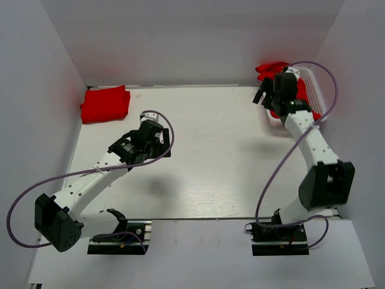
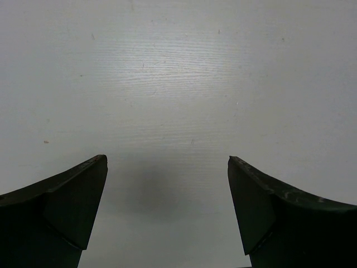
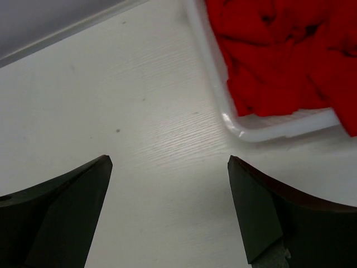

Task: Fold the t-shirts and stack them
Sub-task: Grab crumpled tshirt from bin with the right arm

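Note:
A folded red t-shirt (image 1: 105, 103) lies at the table's far left corner. More crumpled red t-shirts (image 1: 272, 68) fill the white basket (image 1: 319, 90) at the far right; they also show in the right wrist view (image 3: 279, 50) inside the basket rim (image 3: 268, 131). My right gripper (image 1: 263, 96) is open and empty, just left of the basket above bare table (image 3: 170, 159). My left gripper (image 1: 163, 143) is open and empty over bare table near the middle left (image 2: 167, 159).
White walls close in the table on the left, back and right. The table's (image 1: 216, 150) front edge runs just ahead of the two arm bases.

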Robot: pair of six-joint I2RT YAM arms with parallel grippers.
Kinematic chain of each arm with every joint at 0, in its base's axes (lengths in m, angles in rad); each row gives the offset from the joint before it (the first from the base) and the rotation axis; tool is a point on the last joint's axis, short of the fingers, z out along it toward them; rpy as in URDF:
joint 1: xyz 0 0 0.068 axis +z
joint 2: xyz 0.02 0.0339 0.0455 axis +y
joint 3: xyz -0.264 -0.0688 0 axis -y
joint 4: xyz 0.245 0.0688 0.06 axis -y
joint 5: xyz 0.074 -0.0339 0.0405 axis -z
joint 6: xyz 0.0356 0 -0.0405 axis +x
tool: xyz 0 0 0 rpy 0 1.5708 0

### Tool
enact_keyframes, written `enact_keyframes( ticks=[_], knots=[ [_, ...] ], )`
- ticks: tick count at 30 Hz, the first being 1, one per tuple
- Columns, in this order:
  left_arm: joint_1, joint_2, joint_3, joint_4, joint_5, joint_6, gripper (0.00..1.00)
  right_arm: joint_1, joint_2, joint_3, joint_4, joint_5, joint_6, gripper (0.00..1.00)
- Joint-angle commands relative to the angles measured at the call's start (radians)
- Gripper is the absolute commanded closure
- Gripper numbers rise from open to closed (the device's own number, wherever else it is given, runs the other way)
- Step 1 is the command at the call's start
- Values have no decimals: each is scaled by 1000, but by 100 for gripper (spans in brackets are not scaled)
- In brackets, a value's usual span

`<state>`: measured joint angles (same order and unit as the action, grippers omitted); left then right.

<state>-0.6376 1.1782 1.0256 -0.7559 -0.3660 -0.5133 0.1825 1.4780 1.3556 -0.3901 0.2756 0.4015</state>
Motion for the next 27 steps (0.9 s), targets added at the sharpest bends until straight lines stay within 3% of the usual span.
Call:
enact_keyframes(
  ticks=[1,5,6,7,11,19,21,27],
  knots=[
    [6,41,85,32,-42,2,1,-107,149,178,-145,50,-47,10],
    [6,104,137,32,-60,27,1,-211,355,472,-207,-31,-136,10],
    [6,118,137,32,-60,27,1,-230,472,520,-242,-51,-153,10],
    [6,130,152,32,-60,39,1,-239,508,659,-277,-53,-170,10],
    [6,179,195,61,-15,53,1,-297,689,816,-274,-81,-216,10],
    [6,233,195,170,21,116,1,-321,794,769,23,-157,-285,15],
    [6,259,206,170,21,125,1,-325,821,774,94,-162,-286,21],
    [6,298,228,119,21,116,1,-324,918,821,140,-115,-317,33]
  ],
)
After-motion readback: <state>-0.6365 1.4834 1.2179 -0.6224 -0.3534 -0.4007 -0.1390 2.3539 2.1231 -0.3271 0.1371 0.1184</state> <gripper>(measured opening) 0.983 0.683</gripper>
